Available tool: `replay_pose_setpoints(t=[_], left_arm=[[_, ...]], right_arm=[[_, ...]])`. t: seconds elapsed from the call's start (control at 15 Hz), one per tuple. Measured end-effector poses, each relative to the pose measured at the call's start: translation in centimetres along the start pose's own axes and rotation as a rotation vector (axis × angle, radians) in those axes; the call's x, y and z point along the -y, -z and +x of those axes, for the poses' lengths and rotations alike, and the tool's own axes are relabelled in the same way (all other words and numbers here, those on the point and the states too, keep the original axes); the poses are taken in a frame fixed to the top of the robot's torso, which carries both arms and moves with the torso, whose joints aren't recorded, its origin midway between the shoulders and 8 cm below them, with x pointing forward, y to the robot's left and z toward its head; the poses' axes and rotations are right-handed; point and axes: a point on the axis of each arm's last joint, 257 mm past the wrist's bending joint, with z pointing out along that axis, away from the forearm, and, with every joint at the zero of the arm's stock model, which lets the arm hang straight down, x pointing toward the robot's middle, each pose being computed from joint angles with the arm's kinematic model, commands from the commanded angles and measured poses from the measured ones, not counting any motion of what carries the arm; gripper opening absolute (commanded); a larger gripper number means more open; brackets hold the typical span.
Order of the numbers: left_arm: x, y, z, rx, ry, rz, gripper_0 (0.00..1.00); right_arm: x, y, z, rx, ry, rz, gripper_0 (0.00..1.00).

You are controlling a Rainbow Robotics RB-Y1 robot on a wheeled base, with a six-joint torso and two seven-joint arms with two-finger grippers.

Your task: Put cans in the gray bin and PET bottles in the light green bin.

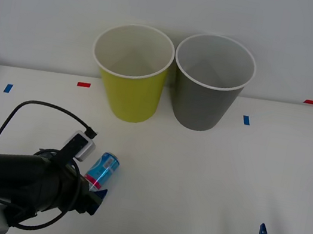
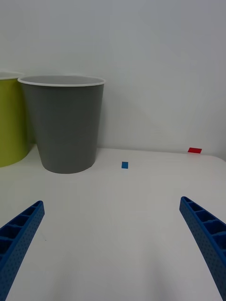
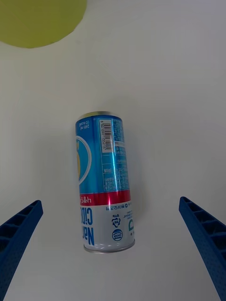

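While the can [image 3: 104, 181] lies flat, the left end effector [image 3: 113, 254] hovers above it, spread, touching nothing.

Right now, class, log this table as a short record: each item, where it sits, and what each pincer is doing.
can: lying on its side on the table, near the left arm
light green bin: upright, at the back
gray bin: upright, right of the green one
left pincer: open, above the can, no contact
right pincer: open, holding nothing, facing the gray bin

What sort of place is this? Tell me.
Probably a robot test bench for sorting waste: a plain white table marked with tape, a gray bin beside a light green bin, and one can.
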Motion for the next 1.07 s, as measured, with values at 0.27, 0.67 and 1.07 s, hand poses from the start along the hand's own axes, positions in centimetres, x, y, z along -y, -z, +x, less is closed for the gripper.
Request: replay_pose_setpoints(t=[0.27, 0.67, 1.07], left_arm=[[-0.2, -0.3, 0.4, -0.016, 0.006, -0.008, 1.0], [-1.4, 0.1, -0.4, -0.07, -0.03, -0.061, 1.0], [0.3, -1.2, -1.3, -0.08, 0.018, -0.018, 1.0]], right_arm=[[0.0, 0.0, 0.0, 0.0, 0.0, 0.0, 1.0], [0.0, 0.0, 0.0, 0.0, 0.0, 0.0, 1.0], [0.0, 0.0, 0.0, 0.0, 0.0, 0.0, 1.0]])
